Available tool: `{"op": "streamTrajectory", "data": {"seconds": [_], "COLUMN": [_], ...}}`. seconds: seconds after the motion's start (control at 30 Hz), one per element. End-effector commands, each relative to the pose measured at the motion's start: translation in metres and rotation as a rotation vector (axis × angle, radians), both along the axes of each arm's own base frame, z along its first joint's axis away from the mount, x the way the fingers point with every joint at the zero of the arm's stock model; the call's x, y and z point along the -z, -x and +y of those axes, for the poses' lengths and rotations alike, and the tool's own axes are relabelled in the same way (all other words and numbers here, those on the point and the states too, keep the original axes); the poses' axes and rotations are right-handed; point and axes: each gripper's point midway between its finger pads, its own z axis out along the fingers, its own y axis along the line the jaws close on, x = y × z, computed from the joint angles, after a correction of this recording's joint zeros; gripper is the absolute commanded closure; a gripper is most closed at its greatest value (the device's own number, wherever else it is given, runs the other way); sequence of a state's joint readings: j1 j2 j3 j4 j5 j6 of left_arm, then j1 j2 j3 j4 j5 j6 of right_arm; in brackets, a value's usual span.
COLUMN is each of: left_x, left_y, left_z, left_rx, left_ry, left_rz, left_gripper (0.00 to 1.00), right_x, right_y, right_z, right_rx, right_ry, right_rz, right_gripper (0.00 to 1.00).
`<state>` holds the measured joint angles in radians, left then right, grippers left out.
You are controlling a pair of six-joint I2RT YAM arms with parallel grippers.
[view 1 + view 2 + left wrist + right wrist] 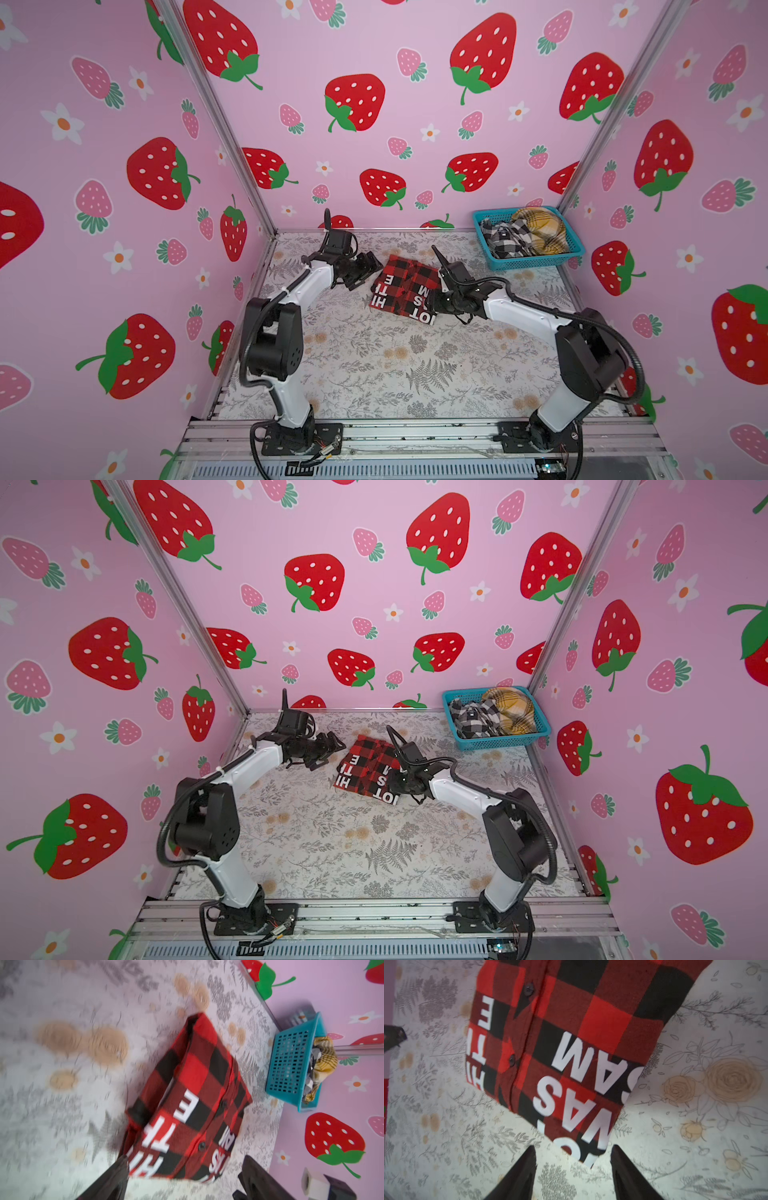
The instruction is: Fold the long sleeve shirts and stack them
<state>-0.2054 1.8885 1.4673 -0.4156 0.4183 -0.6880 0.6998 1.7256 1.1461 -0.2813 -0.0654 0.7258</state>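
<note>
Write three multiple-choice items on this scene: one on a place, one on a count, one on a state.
1. Where does the basket stand?
A) near left corner
B) far right corner
C) dead centre

2. How many shirts lie in the basket?
A) none
B) two
C) four

3. How is the red shirt?
A) folded on the table
B) hung from a gripper
C) crumpled in the basket

Key:
1. B, it sits where the back and right walls meet.
2. B, a black-and-white shirt and a yellow shirt fill it.
3. A, it lies flat with squared edges.
</note>
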Motion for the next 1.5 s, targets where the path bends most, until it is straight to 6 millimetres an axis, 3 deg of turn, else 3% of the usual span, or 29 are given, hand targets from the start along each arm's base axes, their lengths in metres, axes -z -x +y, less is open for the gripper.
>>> {"op": "streamTrajectory", "data": {"seconds": [0.0, 0.1, 0.2, 0.27, 0.4, 0.47, 0.6, 0.83, 0.93, 1.13, 1.27, 1.3, 1.37, 1.47], "left_x": [0.016, 0.031, 0.047, 0.059, 0.074, 0.075, 0.070, 0.075, 0.077, 0.123, 0.156, 0.162, 0.163, 0.137], "left_y": [-0.020, -0.036, -0.037, -0.030, -0.011, 0.000, 0.022, 0.055, 0.088, 0.178, 0.219, 0.226, 0.231, 0.217], "left_z": [-0.006, -0.014, -0.019, -0.021, -0.030, -0.035, -0.042, -0.047, -0.045, -0.047, -0.035, -0.031, -0.028, -0.024], "left_rx": [0.091, 0.129, 0.154, 0.166, 0.156, 0.156, 0.161, 0.139, 0.094, 0.007, -0.049, -0.053, -0.059, -0.060], "left_ry": [-0.055, -0.057, -0.068, -0.072, -0.002, 0.033, 0.041, 0.046, 0.074, 0.215, 0.259, 0.253, 0.259, 0.260], "left_rz": [0.017, 0.019, 0.040, 0.073, 0.135, 0.150, 0.145, 0.205, 0.254, 0.421, 0.494, 0.512, 0.525, 0.469], "left_gripper": [0.14, 0.14, 0.14, 0.17, 0.31, 0.40, 0.46, 0.87, 1.00, 1.00, 1.00, 0.96, 0.75, 0.56], "right_x": [0.009, 0.022, 0.038, 0.044, 0.050, 0.053, 0.057, 0.054, 0.053, 0.062, 0.059, 0.054, 0.043, 0.030], "right_y": [-0.017, -0.027, -0.031, -0.033, -0.039, -0.041, -0.041, -0.032, -0.015, 0.041, 0.053, 0.049, 0.038, 0.018], "right_z": [-0.001, 0.001, 0.002, 0.000, -0.006, -0.008, -0.009, -0.013, -0.021, -0.032, -0.043, -0.046, -0.045, -0.042], "right_rx": [0.066, 0.073, 0.066, 0.068, 0.075, 0.075, 0.071, 0.064, 0.065, 0.029, 0.042, 0.046, 0.036, 0.018], "right_ry": [-0.040, -0.070, -0.063, -0.051, -0.042, -0.038, -0.031, -0.022, -0.020, 0.009, 0.028, 0.043, 0.071, 0.102], "right_rz": [0.043, 0.082, 0.119, 0.124, 0.129, 0.136, 0.146, 0.149, 0.156, 0.199, 0.199, 0.179, 0.146, 0.115], "right_gripper": [0.38, 0.34, 0.32, 0.33, 0.42, 0.47, 0.55, 0.81, 0.86, 0.86, 0.74, 0.68, 0.56, 0.44]}}
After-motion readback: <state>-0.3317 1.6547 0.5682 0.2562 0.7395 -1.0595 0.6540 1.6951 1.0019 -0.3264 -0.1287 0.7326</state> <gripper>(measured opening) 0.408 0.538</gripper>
